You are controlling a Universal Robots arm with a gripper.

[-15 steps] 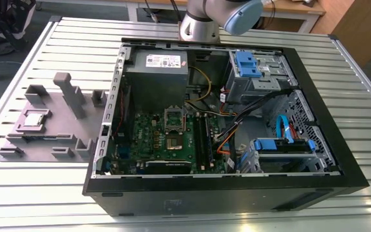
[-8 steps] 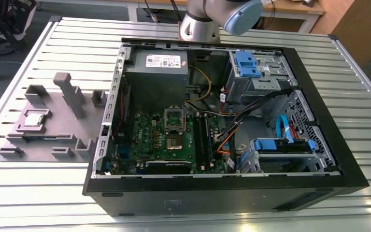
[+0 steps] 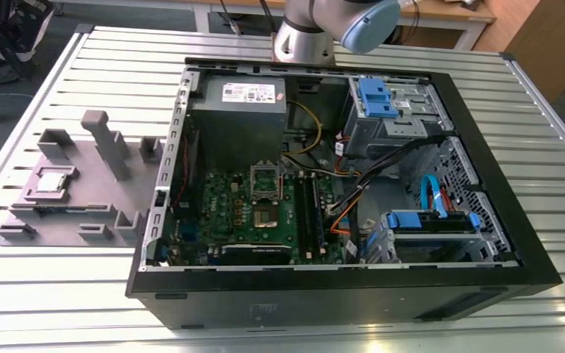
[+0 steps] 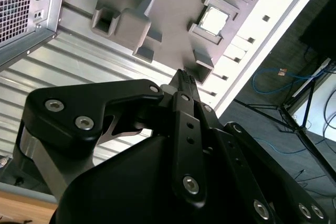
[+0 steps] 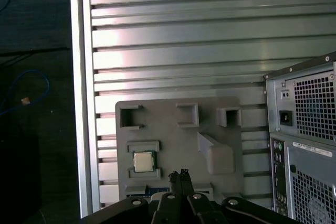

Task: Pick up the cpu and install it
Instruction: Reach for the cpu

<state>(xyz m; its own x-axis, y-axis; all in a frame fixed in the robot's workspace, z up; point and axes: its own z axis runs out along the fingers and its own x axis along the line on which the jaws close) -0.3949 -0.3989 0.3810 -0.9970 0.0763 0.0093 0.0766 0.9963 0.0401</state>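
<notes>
The cpu (image 3: 55, 180) is a small square chip with a silvery top. It lies flat in a square pocket of the grey fixture plate (image 3: 76, 213) on the exterior view's left, outside the computer case. Both wrist views show the cpu (image 4: 214, 20) (image 5: 143, 161) in its pocket from high above. My gripper (image 5: 181, 174) (image 4: 184, 77) hangs well above the fixture plate (image 5: 168, 129), its black fingers pressed together with nothing between them. On the green motherboard the socket (image 3: 265, 217) lies uncovered, its metal frame (image 3: 265, 176) hinged up.
The open black computer case (image 3: 341, 294) lies on a slatted aluminium table (image 3: 86, 279), with power supply (image 3: 238, 110), drive bays (image 3: 391, 110) and cables inside. Upright blocks (image 3: 106, 143) rise from the fixture plate. The case's rear panel (image 5: 310, 129) stands beside the plate.
</notes>
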